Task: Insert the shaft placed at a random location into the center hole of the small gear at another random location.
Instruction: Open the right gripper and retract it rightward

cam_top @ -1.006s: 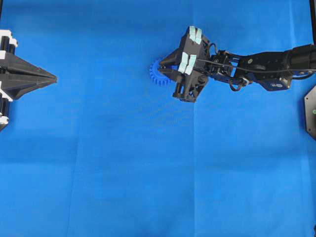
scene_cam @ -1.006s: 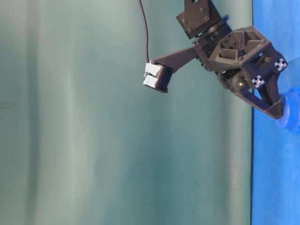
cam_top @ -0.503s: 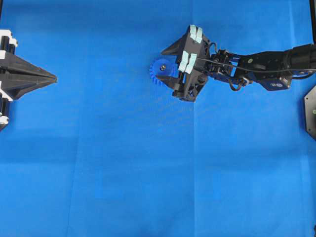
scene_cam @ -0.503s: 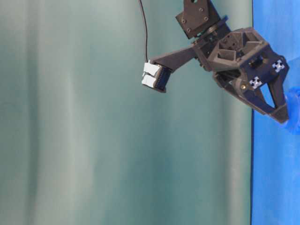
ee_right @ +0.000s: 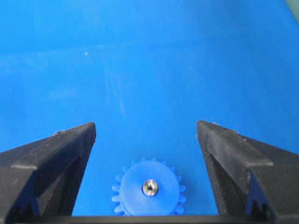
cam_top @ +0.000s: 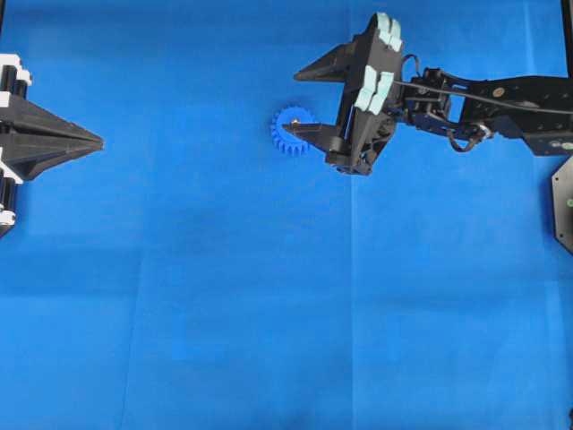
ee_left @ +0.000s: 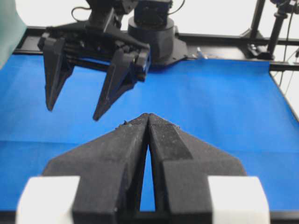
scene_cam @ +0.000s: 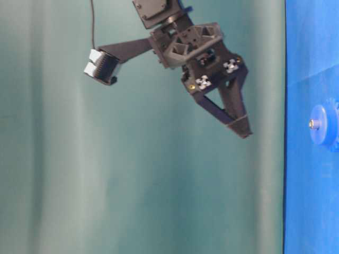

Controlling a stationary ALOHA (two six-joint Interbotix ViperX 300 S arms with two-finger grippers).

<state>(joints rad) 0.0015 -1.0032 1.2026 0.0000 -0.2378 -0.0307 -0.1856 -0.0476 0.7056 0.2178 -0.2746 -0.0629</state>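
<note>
The small blue gear (cam_top: 282,137) lies flat on the blue mat, also seen in the table-level view (scene_cam: 324,126) and the right wrist view (ee_right: 131,191). The silvery shaft (ee_right: 150,187) stands in the middle of its hub, its end sticking out (scene_cam: 311,124). It fills the center hole, so the hole is hidden. My right gripper (cam_top: 292,101) is open and empty. It hangs well above the gear (scene_cam: 242,129), and the gear sits low between its fingers (ee_right: 145,125). My left gripper (cam_top: 98,141) is shut and empty at the far left (ee_left: 148,115).
The blue mat (cam_top: 269,296) covers the whole table. The right arm (cam_top: 483,94) reaches in from the right edge. A dark mount (cam_top: 564,202) sits at the right edge. The left wrist view shows the right gripper (ee_left: 73,112) across the mat.
My right gripper opened off the shaft and rose away from the gear. The shaft stays standing in the hub. The left arm has not moved.
</note>
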